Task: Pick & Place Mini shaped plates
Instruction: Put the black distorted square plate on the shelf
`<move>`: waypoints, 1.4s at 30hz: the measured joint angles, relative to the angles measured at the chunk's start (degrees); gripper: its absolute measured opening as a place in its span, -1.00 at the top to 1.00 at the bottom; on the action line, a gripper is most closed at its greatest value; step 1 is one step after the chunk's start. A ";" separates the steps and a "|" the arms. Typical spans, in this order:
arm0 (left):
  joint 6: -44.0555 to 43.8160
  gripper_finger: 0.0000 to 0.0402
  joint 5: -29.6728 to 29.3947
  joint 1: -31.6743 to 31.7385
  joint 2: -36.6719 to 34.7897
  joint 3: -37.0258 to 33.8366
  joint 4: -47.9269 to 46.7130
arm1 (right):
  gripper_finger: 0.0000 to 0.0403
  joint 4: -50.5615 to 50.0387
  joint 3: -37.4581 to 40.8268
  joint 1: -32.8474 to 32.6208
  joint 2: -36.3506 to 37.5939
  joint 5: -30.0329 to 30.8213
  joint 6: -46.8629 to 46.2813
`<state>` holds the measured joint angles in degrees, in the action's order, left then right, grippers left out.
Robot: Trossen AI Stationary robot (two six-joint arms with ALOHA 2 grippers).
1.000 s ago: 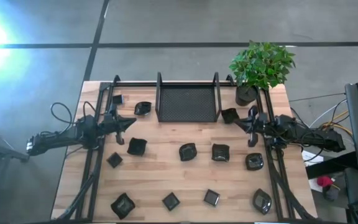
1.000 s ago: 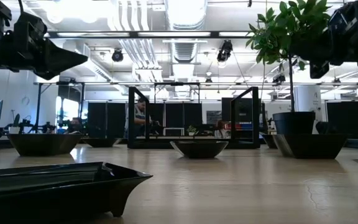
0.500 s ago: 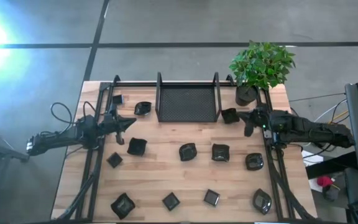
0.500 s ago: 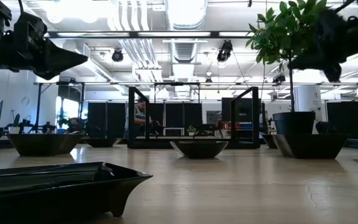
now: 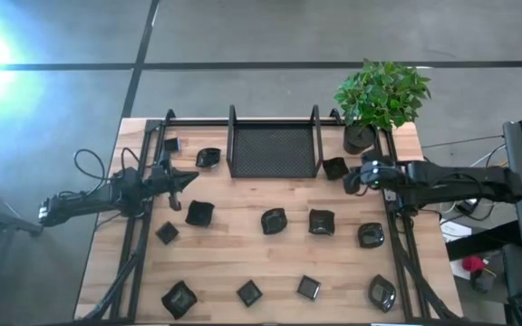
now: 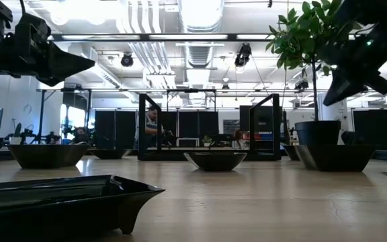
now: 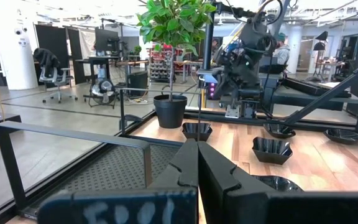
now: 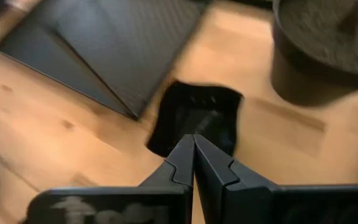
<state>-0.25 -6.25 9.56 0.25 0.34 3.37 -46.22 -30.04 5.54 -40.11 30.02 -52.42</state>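
On the left, the left gripper waits above the tabletop. Its jaws are shut tight and hold nothing. Near it sit a few plates: a small one by the rail, a round one next to the tray, and a square one just below the gripper.

In the middle stands the tray, a black mesh one at the back of the tabletop. It looks empty. In front of it lie more plates, such as one and another in the middle row. The front row has one, one, one and one.

On the right, the right gripper hangs over the plate that sits between the tray and the pot. The right wrist view shows this plate just past the shut jaws, which hold nothing.

The step looks like the very start: reaching for the first plate. No plate is picked up yet.

Next, the right gripper likely needs to open its jaws, go down over the plate's rim and close on it. Then it can lift the plate, likely over to the tray.

The pot and its plant stand close by, so the arm could bump them. The tray's side wall is close too. The plate is shiny, so it may slip.
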 joint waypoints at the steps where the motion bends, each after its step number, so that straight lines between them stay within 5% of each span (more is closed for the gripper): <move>1: 0.00 1.00 -0.01 0.00 0.00 0.00 -0.01 | 0.96 -1.05 -0.59 0.00 -1.28 0.00 -1.02; 17: 0.01 1.00 -0.01 0.02 0.00 0.00 -0.01 | 0.95 -3.64 -2.23 0.15 -10.69 -0.31 -6.69; 30: 0.02 1.00 -0.01 0.07 0.00 0.00 -0.01 | 0.54 -3.22 -1.25 0.97 -11.57 -0.05 -8.70; 42: 0.01 1.00 0.00 0.04 0.00 0.00 0.00 | 0.50 1.47 0.26 7.30 -17.23 -1.84 -8.73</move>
<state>-0.24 -6.25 9.61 0.25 0.34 3.37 -44.75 -29.78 12.84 -57.34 28.18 -61.15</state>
